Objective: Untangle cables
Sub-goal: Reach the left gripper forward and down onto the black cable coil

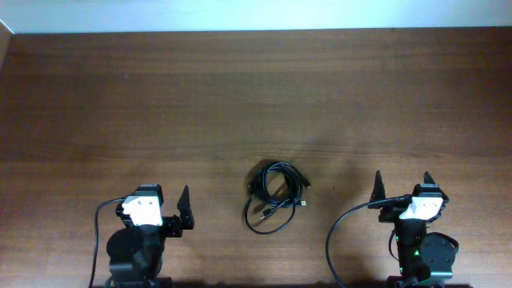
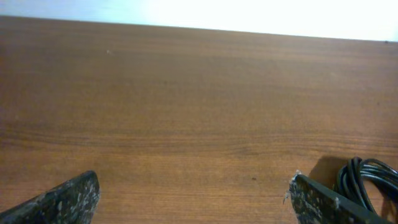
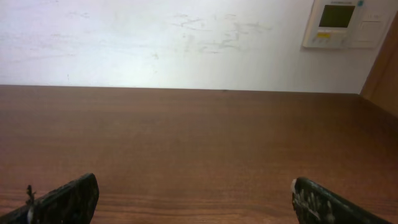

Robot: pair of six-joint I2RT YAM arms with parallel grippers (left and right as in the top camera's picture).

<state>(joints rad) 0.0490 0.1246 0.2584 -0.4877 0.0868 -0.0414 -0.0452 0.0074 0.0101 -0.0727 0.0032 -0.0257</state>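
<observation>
Light, limp and snag-prone by the look, cables [image 1: 276,198] bunched on the surface [image 1: 240,96] at lower centre of the overhead view, between left hand [image 2: 194,176] and right hand [image 1: 404,176], both spread wide and empty, probably best pinched at an outer loop.

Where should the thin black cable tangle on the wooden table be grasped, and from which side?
Probably the single loop bowing out at the lower-left edge of the thin black cable tangle, coming straight down from above: that strand lies flat on the brown wooden table, apart from the bunched upper-right strands.
</observation>
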